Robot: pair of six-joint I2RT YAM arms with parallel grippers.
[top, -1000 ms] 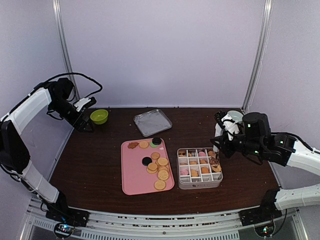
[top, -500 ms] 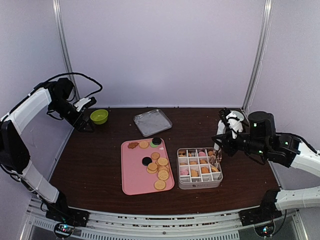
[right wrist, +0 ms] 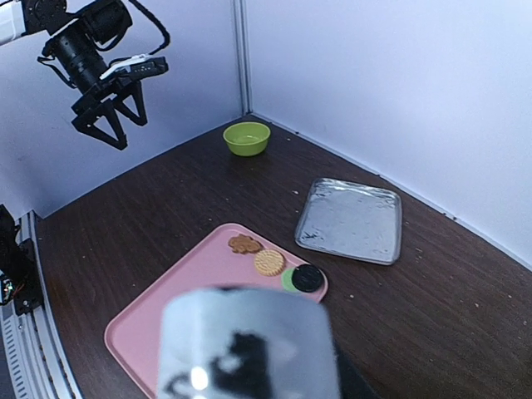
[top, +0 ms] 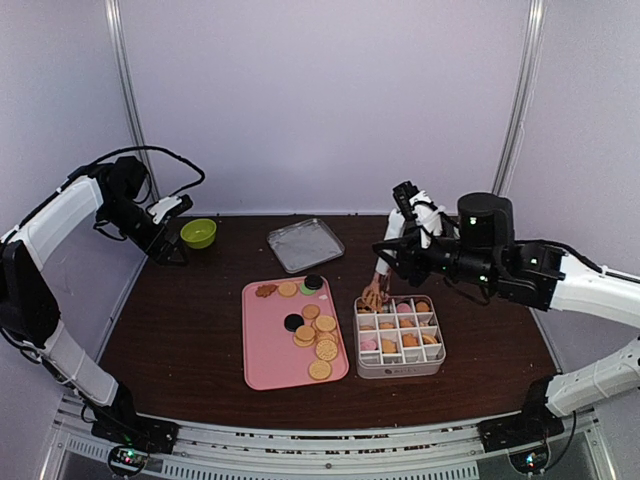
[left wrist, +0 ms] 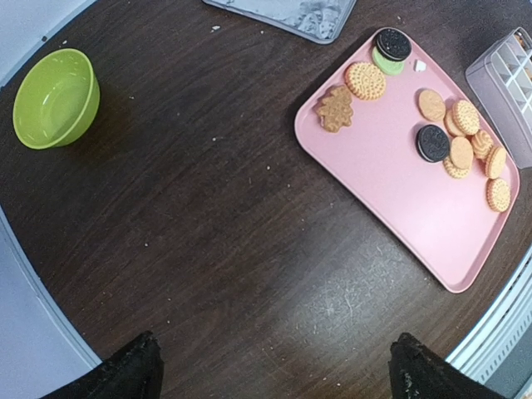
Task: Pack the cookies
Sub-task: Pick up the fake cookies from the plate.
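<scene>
Small round golden and black cookies (top: 318,335) lie loose on the pink plastic tray (top: 265,350) mid-surface, others in the divided white tin (top: 400,368). Likely light, brittle: pinch rims gently. Right tool (top: 392,250) clamps metal tongs (top: 383,272), carrying no cookie; left tool (left wrist: 270,374) gapes wide, empty.

A dark wooden table (top: 180,330) carries a green bowl (top: 198,233) at its far left corner. A metal tray (top: 305,244) lies by the far edge, middle. A pink tray (top: 268,345) sits centrally, with a compartmented tin box (top: 400,369) just beside its right edge.
</scene>
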